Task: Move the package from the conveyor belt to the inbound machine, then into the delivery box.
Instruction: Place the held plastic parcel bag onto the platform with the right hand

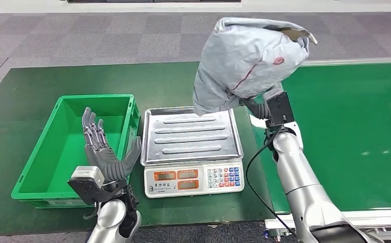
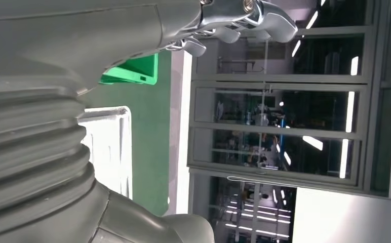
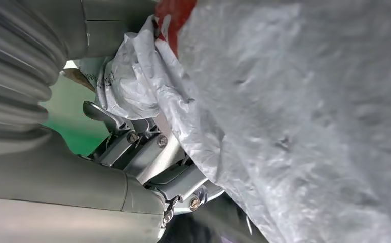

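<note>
A bulky grey plastic-wrapped package with a red mark hangs in the air above the far right corner of the scale's steel tray. My right hand grips it from below, mostly hidden by the wrap; the right wrist view shows the crinkled grey package pressed against the fingers. The white scale with its keypad stands between the green crate and the green conveyor belt. My left hand is raised over the crate's near right side, fingers spread and holding nothing.
The crate and scale rest on a dark green mat. Grey carpet floor lies beyond. A black cable loops off my right forearm beside the scale. In the left wrist view a glass partition stands behind the crate's edge.
</note>
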Motion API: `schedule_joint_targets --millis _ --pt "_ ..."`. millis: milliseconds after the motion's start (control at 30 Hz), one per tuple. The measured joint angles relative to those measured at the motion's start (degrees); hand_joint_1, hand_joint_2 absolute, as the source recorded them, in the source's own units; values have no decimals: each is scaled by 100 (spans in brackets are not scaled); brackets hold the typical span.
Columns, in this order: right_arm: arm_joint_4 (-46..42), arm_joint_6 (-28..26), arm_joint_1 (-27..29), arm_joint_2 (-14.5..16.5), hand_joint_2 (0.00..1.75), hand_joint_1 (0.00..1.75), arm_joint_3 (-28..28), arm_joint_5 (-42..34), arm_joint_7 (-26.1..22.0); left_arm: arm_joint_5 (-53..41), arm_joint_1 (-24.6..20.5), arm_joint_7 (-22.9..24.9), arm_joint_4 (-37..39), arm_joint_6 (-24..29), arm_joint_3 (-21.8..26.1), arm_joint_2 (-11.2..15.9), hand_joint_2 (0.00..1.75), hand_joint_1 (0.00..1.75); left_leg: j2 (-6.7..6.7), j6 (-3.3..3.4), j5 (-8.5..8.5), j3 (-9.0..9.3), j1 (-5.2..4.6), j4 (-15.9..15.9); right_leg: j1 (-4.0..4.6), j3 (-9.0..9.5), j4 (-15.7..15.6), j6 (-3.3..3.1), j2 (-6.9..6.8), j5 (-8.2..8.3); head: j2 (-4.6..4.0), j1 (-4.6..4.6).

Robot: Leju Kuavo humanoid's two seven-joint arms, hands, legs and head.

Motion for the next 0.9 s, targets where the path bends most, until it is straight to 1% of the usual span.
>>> schedule_joint_targets --millis 67,233,433,567,733,900 --pt "236 505 -108 87 175 175 0 -285 93 28 1 -1 -16 32 3 -1 175 0 4 0 1 0 0 0 1 -3 0 -2 2 1 0 0" --pt "577 892 -227 221 175 175 0 -488 142 49 5 0 -32 40 10 -2 175 0 -7 -1 4 -5 1 0 1 -3 3 -2 -5 1 0 0" --pt "1040 2034 -273 337 175 175 42 -926 353 53 31 0 -40 35 36 -15 175 0 -5 0 2 -7 0 0 0 -6 2 -2 -2 1 0 0" --pt "1203 2422 -223 392 175 175 170 -1145 466 53 93 -1 -71 33 68 -15 175 0 -6 0 2 -10 0 0 0 -9 2 -2 -3 1 0 0" --pt "1261 2921 -148 432 175 175 384 -1517 725 53 213 -1 -170 74 122 -15 175 0 -1 0 2 -12 0 0 0 -14 3 -2 0 1 0 0" --pt "1266 3032 -98 474 175 175 582 -1770 896 53 318 1 -264 112 156 -15 175 0 -2 0 2 -14 0 0 0 -15 2 -2 -1 1 0 0"
